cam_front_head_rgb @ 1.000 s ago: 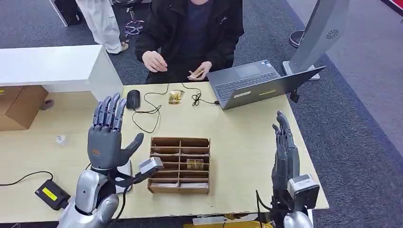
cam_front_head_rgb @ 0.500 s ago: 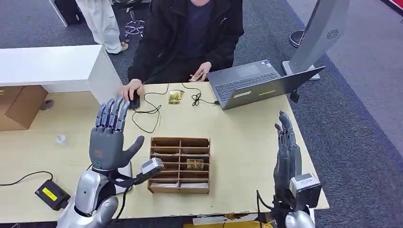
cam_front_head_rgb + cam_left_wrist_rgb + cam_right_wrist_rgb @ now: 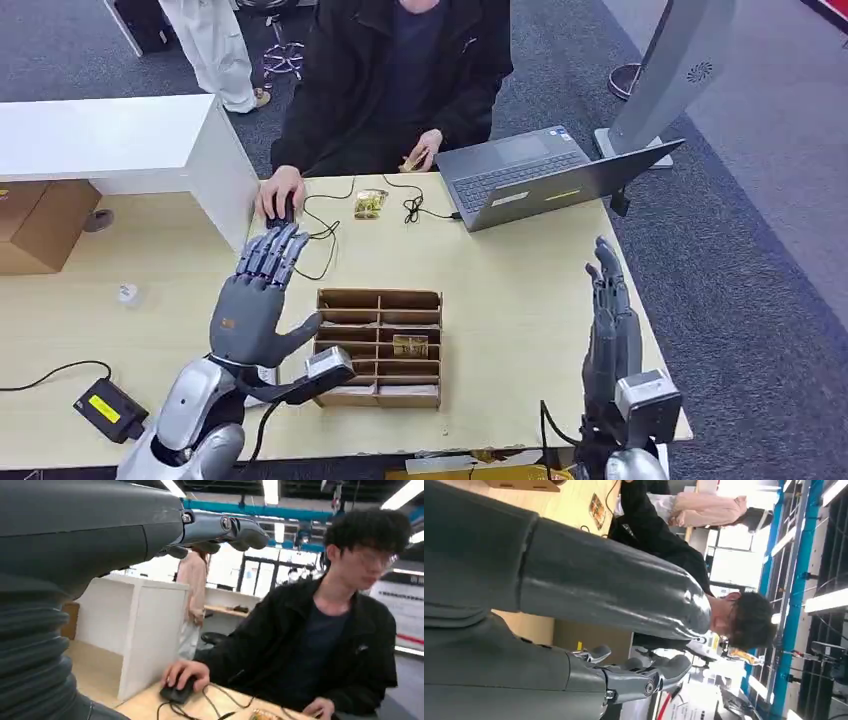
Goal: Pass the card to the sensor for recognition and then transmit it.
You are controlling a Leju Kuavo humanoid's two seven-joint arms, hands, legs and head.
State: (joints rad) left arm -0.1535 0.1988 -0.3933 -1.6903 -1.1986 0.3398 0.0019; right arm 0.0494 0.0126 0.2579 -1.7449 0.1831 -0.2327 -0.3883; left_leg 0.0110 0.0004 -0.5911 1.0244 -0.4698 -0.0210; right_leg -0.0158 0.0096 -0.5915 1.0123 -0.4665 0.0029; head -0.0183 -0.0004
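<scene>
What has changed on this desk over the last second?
The left hand, open and empty, has moved inward toward the wooden organizer. The person's hand has come down onto the mouse. The right hand has barely shifted; the card in the organizer and the laptop stayed put.

Left hand (image 3: pixel 255 305) raised on a bent silver arm, palm forward, fingers spread and straight, thumb out to the side, holding nothing. Right hand (image 3: pixel 610 330) upright, edge-on, fingers straight and together, likewise holding nothing.
</scene>
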